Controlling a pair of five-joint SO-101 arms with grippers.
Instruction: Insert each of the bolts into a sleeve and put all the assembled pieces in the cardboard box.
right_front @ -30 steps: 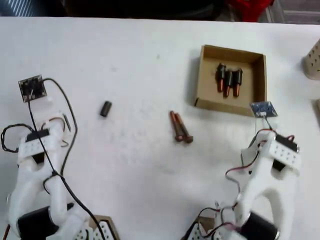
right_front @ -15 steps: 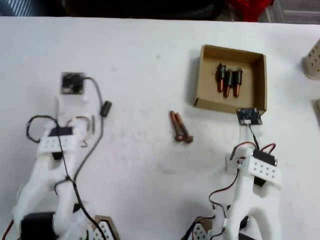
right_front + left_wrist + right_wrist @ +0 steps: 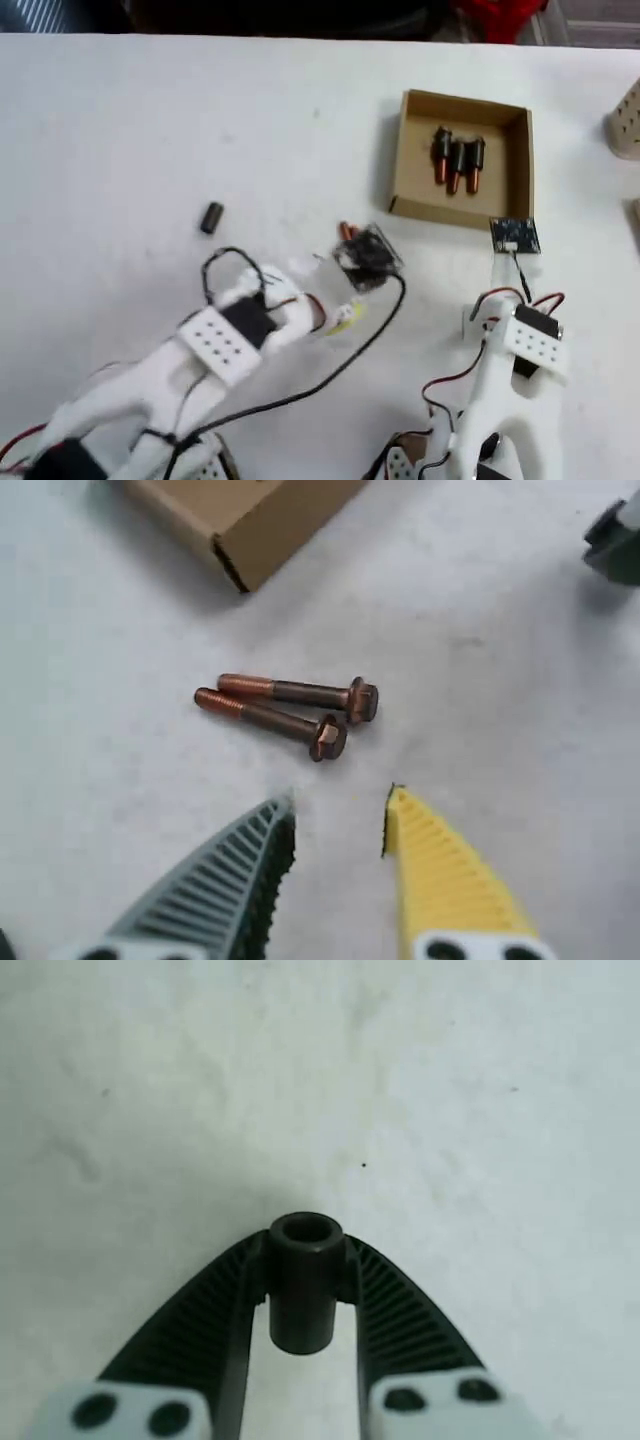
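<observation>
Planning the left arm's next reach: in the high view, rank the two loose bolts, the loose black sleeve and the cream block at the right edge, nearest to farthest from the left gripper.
1. Loose bolts, just ahead of the left gripper.
2. Black sleeve, alone on the table's left half.
3. Cream block, at the far right edge.
</observation>
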